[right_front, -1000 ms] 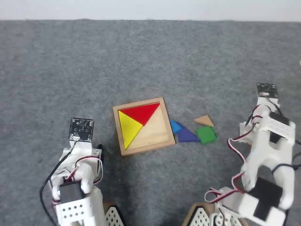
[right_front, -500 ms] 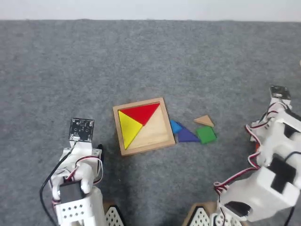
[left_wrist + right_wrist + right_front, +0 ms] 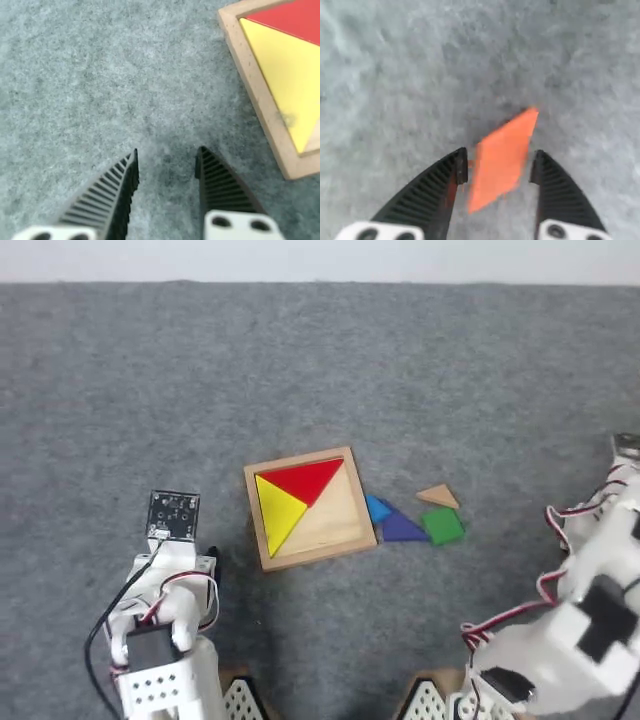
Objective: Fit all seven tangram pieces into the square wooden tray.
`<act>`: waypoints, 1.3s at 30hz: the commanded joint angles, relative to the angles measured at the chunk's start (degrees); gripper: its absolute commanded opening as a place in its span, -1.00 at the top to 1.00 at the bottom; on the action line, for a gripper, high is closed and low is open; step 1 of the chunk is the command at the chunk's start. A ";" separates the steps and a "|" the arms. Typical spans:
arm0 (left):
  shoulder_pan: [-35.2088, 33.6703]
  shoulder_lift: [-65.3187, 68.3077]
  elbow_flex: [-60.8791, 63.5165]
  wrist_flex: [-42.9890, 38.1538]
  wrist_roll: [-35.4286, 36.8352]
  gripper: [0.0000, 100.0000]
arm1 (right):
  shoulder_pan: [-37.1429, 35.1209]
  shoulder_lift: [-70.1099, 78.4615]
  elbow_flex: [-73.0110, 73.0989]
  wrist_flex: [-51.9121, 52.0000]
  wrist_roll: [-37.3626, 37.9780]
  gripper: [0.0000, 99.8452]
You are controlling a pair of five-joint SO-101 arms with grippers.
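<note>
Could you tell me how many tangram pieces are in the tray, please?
2: the red triangle along the far edge of the tray, the yellow triangle along its left edge, touching. None hidden.

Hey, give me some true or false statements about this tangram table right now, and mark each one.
1. The wooden tray holds a red triangle and a yellow triangle. True.
2. The green square lies inside the tray. False: it lies on the carpet outside it.
3. The left tool is open above the carpet. True.
4. The tan triangle touches the tray. False: it lies apart, near the green square.
5. The piece at the right tool is blue. False: it is an orange piece.
</note>
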 commanded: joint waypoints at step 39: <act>0.18 -1.05 -0.48 0.35 0.35 0.62 | -12.26 7.69 -1.67 -3.56 5.10 0.46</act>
